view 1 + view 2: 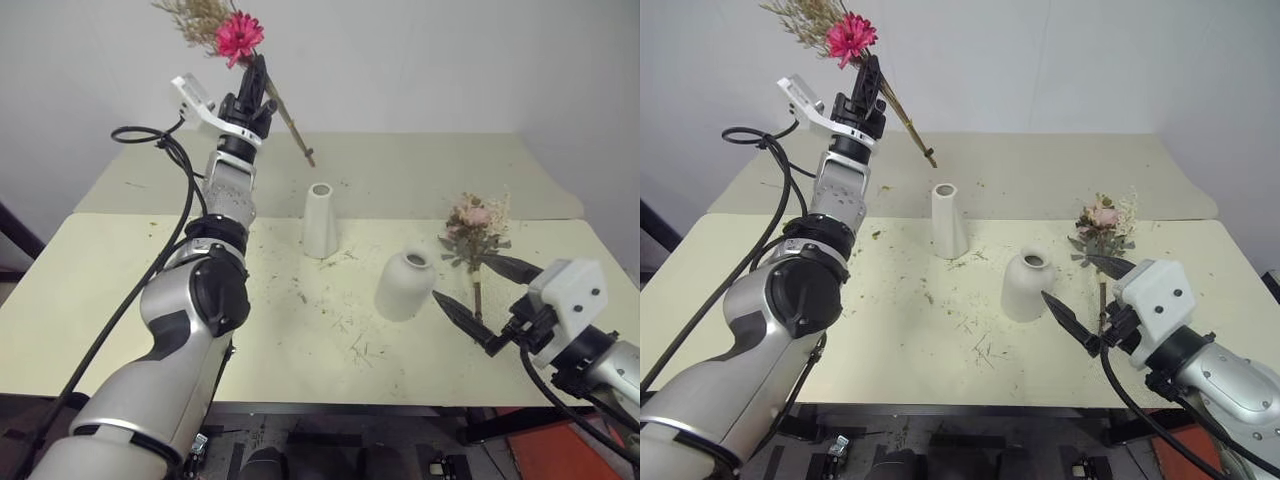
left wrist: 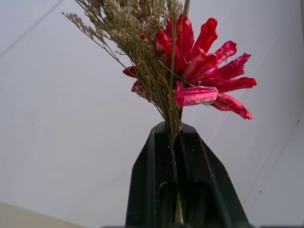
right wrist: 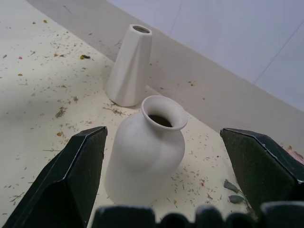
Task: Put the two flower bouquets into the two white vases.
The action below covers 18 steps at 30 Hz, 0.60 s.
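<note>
Left gripper (image 1: pixel 255 82) clamped tight on daisy bouquet (image 1: pixel 237 38), held high left of tall cone vase (image 1: pixel 320 220); stems slant down toward its mouth. Right gripper (image 1: pixel 1085 300) gaping wide, empty, just beside rounded vase (image 1: pixel 1026 286); rose bouquet (image 1: pixel 1102 228) flat on table (image 1: pixel 100 300) beyond.

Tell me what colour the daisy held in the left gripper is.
Bright pink-red: the daisy shows best in the left wrist view, above the left gripper.

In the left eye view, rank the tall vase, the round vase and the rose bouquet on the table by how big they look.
1. Rose bouquet, longest counting its stem.
2. Tall vase and round vase look about alike: the tall one higher, the round one wider and nearer the camera, so no ranking between them.
</note>
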### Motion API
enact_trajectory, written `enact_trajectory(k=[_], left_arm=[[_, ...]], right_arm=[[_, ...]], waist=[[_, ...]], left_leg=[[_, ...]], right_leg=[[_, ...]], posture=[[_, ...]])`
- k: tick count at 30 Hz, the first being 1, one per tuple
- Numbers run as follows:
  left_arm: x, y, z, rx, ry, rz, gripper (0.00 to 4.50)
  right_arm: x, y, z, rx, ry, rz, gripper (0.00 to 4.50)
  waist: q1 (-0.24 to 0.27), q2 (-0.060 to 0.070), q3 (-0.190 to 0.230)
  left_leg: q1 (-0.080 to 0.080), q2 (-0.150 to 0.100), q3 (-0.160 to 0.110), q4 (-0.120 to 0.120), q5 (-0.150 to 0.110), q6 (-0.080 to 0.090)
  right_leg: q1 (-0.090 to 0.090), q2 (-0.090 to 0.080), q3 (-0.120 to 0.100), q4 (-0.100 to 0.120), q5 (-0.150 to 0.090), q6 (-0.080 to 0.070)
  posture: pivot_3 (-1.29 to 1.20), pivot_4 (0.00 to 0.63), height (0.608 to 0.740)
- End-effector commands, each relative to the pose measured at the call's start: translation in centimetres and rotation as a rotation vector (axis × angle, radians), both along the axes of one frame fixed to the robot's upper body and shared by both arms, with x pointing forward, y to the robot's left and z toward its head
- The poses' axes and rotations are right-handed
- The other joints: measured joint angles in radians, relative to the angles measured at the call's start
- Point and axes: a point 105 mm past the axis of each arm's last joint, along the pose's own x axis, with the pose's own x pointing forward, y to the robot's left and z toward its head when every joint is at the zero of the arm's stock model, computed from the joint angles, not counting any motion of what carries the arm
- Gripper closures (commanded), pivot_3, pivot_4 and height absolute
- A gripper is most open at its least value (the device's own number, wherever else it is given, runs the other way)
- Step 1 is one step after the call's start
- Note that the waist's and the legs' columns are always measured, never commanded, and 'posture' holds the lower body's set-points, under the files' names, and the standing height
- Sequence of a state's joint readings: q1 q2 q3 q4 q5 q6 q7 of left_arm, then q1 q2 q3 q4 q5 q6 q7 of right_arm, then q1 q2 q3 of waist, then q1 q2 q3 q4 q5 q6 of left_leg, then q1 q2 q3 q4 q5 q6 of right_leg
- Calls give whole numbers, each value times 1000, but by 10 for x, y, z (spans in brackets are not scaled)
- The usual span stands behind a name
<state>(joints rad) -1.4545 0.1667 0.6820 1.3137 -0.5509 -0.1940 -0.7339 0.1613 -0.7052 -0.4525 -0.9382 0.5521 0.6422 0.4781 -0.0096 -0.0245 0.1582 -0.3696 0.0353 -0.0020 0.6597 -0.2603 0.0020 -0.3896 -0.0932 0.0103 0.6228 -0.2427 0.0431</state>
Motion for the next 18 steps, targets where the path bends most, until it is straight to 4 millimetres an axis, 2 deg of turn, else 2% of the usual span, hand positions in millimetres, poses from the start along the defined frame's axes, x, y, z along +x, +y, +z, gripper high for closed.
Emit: enact_trajectory(k=[1,18], left_arm=[[-3,-10,10,52,-30,-7,4486],[-3,-30,-5,286,-47,39,4486]], right_arm=[[-5,0,12,-3,-58,-16,0],[-10,4,4,25,-33,-23,0]], waist=[[-2,0,0],[-2,0,0]], left_leg=[[0,0,0,0,0,0],[0,0,0,0,0,0]], right_leg=[[0,0,0,0,0,0],[0,0,0,0,0,0]], posture=[[0,150,740],[0,150,740]])
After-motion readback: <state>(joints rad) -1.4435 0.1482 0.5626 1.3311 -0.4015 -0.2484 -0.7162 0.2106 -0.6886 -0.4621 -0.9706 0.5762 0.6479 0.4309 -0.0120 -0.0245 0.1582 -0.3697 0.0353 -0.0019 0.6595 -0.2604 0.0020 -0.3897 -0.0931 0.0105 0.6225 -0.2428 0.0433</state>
